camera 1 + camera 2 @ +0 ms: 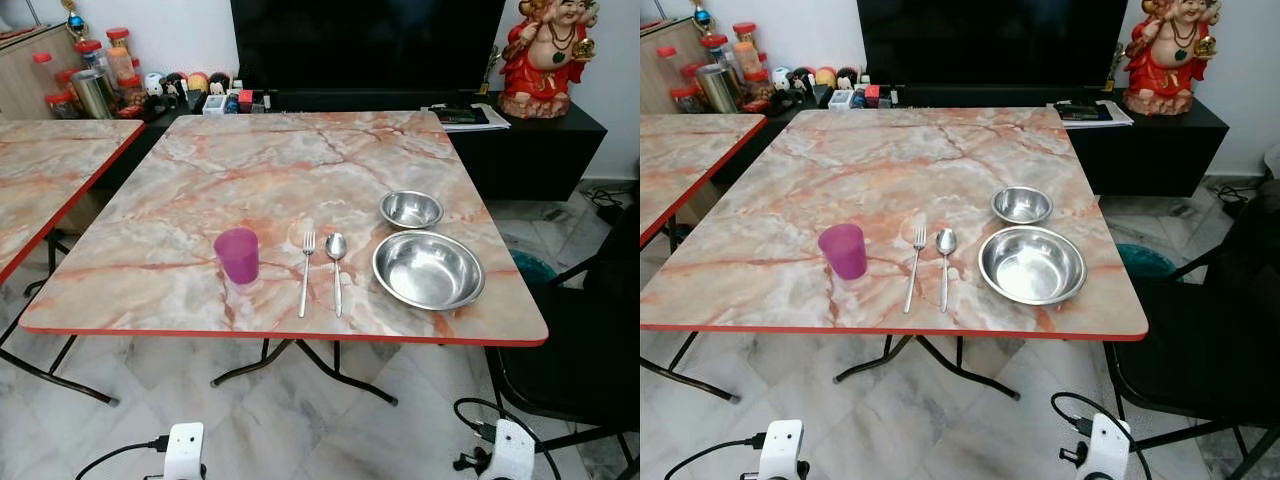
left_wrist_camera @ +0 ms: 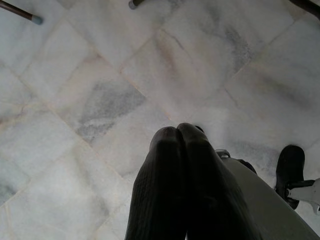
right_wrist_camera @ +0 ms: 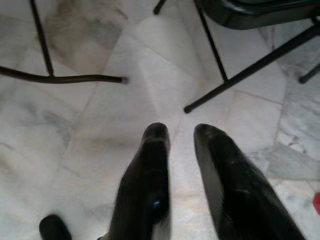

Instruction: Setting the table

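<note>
Left claw (image 2: 181, 132) pressed shut and empty; right claw (image 3: 181, 134) slightly parted, both above floor (image 2: 100, 100).

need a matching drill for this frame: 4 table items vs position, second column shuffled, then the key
Items:
1. purple cup
2. fork
3. small steel bowl
4. large steel bowl

Positions:
A. nearest the table's front right corner
B. directly left of the spoon, lying parallel to it
C. farthest left of the place setting
D. just behind the bigger bowl, farther from the front edge

Pairs: 1-C, 2-B, 3-D, 4-A

Both arms hang low over the floor: left gripper with fingers together, right gripper with fingers apart.
</note>
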Robot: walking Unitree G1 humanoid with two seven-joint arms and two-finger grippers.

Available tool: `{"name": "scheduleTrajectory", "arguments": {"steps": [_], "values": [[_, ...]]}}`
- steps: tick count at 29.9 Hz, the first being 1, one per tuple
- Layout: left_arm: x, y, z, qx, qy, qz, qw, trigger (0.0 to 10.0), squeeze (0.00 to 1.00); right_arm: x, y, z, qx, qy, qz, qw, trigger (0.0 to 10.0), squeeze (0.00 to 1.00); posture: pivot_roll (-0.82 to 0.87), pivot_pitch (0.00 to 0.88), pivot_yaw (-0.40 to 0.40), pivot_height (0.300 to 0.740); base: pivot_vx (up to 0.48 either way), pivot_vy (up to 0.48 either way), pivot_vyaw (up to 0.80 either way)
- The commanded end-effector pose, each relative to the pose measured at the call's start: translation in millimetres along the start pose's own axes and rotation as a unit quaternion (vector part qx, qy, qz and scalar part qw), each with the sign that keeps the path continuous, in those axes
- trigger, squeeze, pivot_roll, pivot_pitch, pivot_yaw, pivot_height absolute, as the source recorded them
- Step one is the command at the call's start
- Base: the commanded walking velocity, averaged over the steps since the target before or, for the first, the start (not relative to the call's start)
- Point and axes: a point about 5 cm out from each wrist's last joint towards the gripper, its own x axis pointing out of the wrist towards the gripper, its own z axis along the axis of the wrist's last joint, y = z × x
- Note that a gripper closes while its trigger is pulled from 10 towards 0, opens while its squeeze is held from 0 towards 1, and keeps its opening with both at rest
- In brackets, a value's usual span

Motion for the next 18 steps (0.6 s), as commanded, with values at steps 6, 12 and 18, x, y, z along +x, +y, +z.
{"name": "scheduleTrajectory", "arguments": {"steps": [6, 12, 18], "values": [[-1.3, 5.2, -7, -0.002, 0.014, 0.009, 1.000, 10.0, 0.00, -2.9, -9.1, -11, 0.019, 0.018, -0.017, 1.000, 10.0, 1.00, -0.04, 0.000, 0.004, 0.740, 0.000, 0.000, 0.00], [-1.5, 4.4, -8, -0.002, 0.015, 0.009, 1.000, 10.0, 0.00, -3.4, -11.5, -12, 0.034, 0.018, -0.033, 0.999, 10.0, 1.00, -0.05, 0.000, 0.004, 0.740, 0.000, 0.000, 0.00], [-1.5, 3.2, -8, 0.000, 0.015, 0.007, 1.000, 10.0, 0.00, -3.5, -12.8, -12, 0.032, 0.015, -0.034, 0.999, 10.0, 1.00, -0.05, 0.000, 0.002, 0.740, 0.000, 0.000, 0.00]]}}
